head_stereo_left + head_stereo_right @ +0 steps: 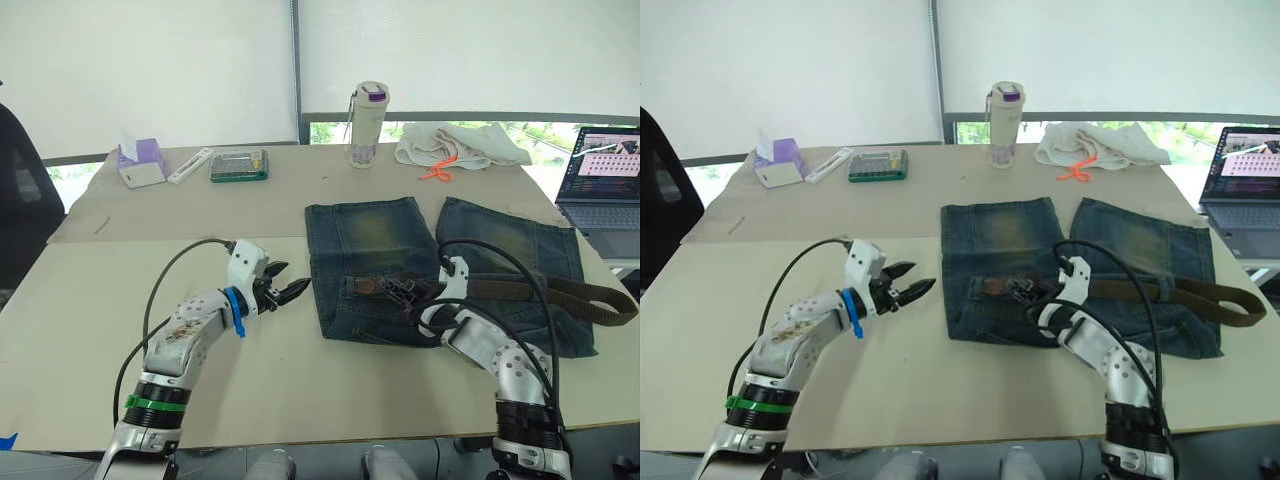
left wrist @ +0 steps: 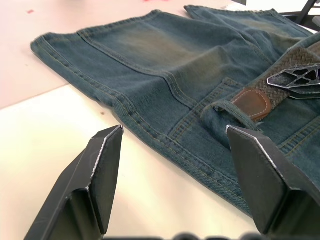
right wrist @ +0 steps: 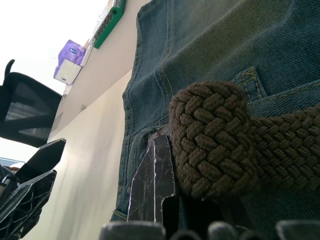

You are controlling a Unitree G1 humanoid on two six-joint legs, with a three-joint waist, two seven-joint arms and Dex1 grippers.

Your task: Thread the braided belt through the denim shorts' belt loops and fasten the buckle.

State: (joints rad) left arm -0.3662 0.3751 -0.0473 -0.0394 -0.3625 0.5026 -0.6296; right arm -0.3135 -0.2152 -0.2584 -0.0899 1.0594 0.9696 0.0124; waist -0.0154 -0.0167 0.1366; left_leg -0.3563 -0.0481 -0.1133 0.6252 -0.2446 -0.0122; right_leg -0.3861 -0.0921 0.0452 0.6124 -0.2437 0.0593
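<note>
The denim shorts (image 1: 440, 270) lie flat on the table with the waistband toward me. Along the waistband runs the braided belt (image 1: 520, 290), which bends back in a loop past the shorts' right edge (image 1: 615, 300). Its brown leather tip (image 2: 252, 102) lies beside a belt loop (image 2: 235, 114). My right gripper (image 1: 400, 292) rests on the waistband, shut on a folded bunch of the belt (image 3: 210, 135). My left gripper (image 1: 290, 292) hovers open just left of the shorts, its fingers (image 2: 107, 175) wide apart and holding nothing. The buckle is hidden.
Along the table's far side stand a purple tissue box (image 1: 140, 162), a white flat item (image 1: 190, 165), a green case (image 1: 238, 165), a bottle (image 1: 367, 125) and a crumpled white cloth (image 1: 460, 145). An open laptop (image 1: 600, 180) sits at the right edge.
</note>
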